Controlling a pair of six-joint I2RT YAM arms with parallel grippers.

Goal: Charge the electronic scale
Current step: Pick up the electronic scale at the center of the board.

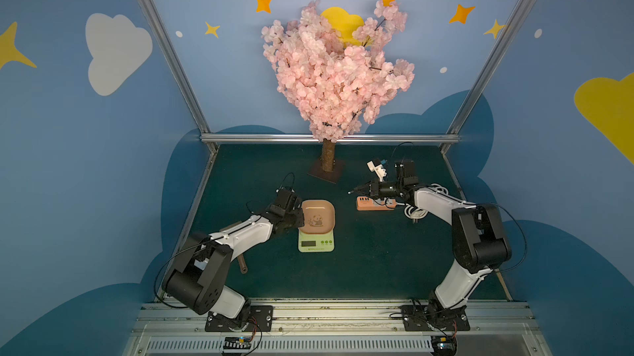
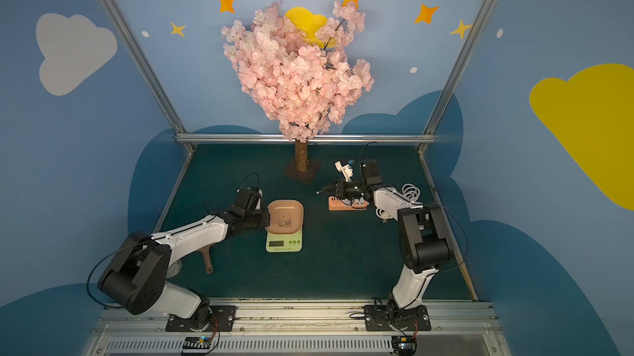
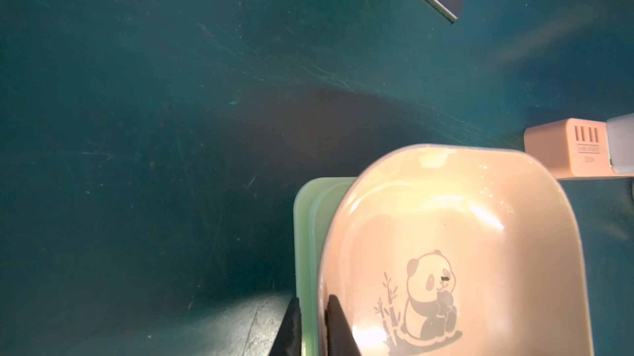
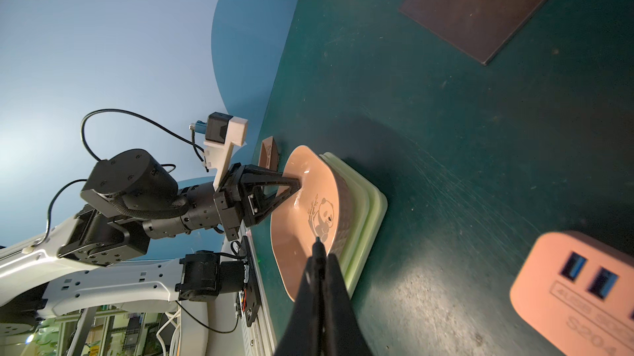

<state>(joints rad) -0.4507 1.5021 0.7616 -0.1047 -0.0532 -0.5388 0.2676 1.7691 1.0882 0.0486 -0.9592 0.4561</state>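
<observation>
Both top views: left arm reaches fwd and low, elbow bent, w/ left end effector (image 1: 301, 221) at the left edge of the tray (image 1: 317, 215) on the electronic scale (image 1: 316, 243), mid-desk (image 1: 377, 268). The right arm bends inward, right end effector (image 1: 350, 192) horizontal above the power strip (image 1: 375, 204).

Left wrist: fingers (image 3: 338, 323) pinch the tray rim, one inside, one outside.

Right wrist: right end effector (image 4: 318, 244) closed, empty, pointing twd the scale.
</observation>
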